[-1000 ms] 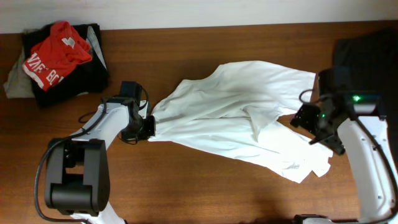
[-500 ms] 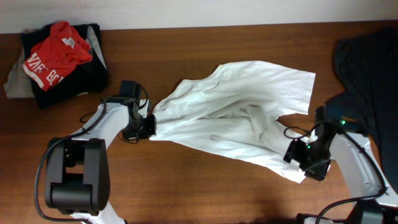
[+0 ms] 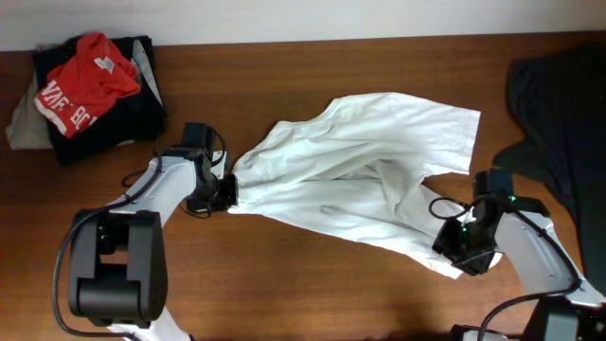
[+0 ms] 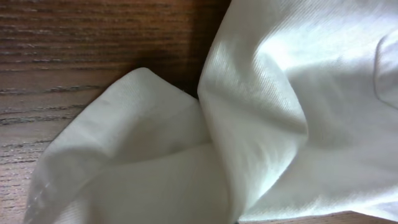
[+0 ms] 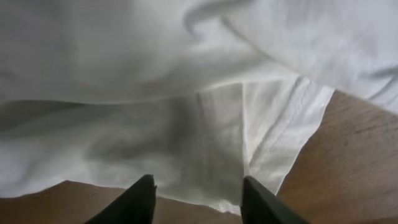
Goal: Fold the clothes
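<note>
Nearest the bases, the right gripper, hanging wide beside the sleeve a second ago, is now sitting low at the near right corner of the white shirt, its jaws narrowing but still apart, the hem just reaching between them. Further in, the left gripper is staying clenched on the shirt's bunched left end, so both ends are likely about to be held for stretching the crumpled shirt flat across the table. Beyond, the red garment and the dark garment are waiting, untouched.
</note>
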Robot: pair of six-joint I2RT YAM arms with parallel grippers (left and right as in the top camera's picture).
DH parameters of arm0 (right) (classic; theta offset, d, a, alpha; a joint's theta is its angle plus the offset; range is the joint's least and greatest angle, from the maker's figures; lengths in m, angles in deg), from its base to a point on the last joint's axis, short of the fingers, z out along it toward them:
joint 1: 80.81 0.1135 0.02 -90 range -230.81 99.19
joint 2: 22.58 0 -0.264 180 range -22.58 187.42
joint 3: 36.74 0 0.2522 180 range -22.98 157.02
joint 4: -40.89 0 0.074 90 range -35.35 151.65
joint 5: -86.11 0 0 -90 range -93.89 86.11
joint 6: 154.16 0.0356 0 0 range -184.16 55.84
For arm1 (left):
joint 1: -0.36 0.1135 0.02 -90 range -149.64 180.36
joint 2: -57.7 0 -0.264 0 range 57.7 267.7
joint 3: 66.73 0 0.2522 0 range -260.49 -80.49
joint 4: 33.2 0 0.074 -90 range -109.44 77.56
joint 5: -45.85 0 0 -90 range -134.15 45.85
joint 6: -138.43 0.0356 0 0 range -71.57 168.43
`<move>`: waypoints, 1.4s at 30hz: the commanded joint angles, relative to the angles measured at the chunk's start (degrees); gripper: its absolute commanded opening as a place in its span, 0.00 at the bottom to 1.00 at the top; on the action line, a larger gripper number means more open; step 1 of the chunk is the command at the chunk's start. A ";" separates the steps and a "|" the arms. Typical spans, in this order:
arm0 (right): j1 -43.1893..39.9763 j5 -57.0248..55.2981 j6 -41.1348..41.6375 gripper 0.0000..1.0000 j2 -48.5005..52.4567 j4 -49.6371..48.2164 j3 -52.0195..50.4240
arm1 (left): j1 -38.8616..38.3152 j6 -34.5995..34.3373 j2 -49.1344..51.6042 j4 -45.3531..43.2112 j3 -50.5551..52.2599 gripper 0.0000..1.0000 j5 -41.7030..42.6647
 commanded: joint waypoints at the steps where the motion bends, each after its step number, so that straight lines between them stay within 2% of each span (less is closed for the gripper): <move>1: -0.22 0.31 1.25 0.44 0.59 -0.17 -0.55 | -0.04 -0.50 1.25 -0.46 -0.24 0.01 0.63; 4: -0.22 0.00 1.27 0.16 0.59 -0.20 -0.48 | -0.04 -0.50 1.25 -0.44 -0.24 0.02 0.66; 6: -0.22 -0.57 1.29 0.04 0.57 -0.13 -0.04 | -0.04 -0.52 1.25 -0.46 -0.24 0.01 0.63; 12: -0.22 -0.79 1.25 0.04 0.20 5.97 9.35 | -0.04 -0.55 -1.22 0.68 -0.55 0.01 0.66; 18: -0.22 -0.98 -0.83 0.04 -3.52 14.03 24.87 | -0.04 -0.72 -18.95 3.41 -3.45 0.01 0.63; 21: -0.22 -1.25 -3.39 0.04 -6.12 17.11 35.34 | -0.04 -3.21 -29.14 5.92 -7.17 0.01 -0.04; 24: -0.22 -1.22 -4.85 0.04 -8.17 21.94 50.53 | -0.04 -3.30 -37.73 10.93 -16.04 0.01 -2.14; 28: -0.22 -1.90 -4.87 0.04 -8.28 30.27 70.84 | -0.04 -3.26 -41.55 18.14 -27.85 0.01 -4.07; 30: -0.22 -1.88 -5.11 0.04 -8.28 31.82 76.61 | -0.04 -2.32 -41.62 20.90 -31.63 0.01 -4.74; 31: -0.22 -1.88 -5.11 0.04 -8.28 32.61 78.75 | -0.04 -1.51 -41.62 21.97 -33.44 0.01 -5.11; 33: -0.22 -1.90 -5.31 0.04 -8.28 33.88 82.18 | -0.04 -1.51 -41.64 23.45 -35.98 0.08 -5.86; 34: -0.22 -1.88 -5.29 0.04 -8.28 34.03 82.90 | -0.04 -1.51 -41.64 23.82 -37.03 0.15 -5.88; 35: -0.22 -1.88 -5.29 0.04 -8.28 34.03 83.17 | -0.04 -1.51 -41.62 23.78 -37.27 0.15 -5.88; 39: -0.22 -1.90 -5.29 0.04 -7.65 34.21 83.14 | -0.04 -1.07 -39.87 24.87 -37.24 0.16 -5.86; 42: -0.22 -1.88 -5.31 0.04 -5.84 34.64 83.14 | -0.04 -1.11 -35.91 27.63 -37.24 0.08 -5.73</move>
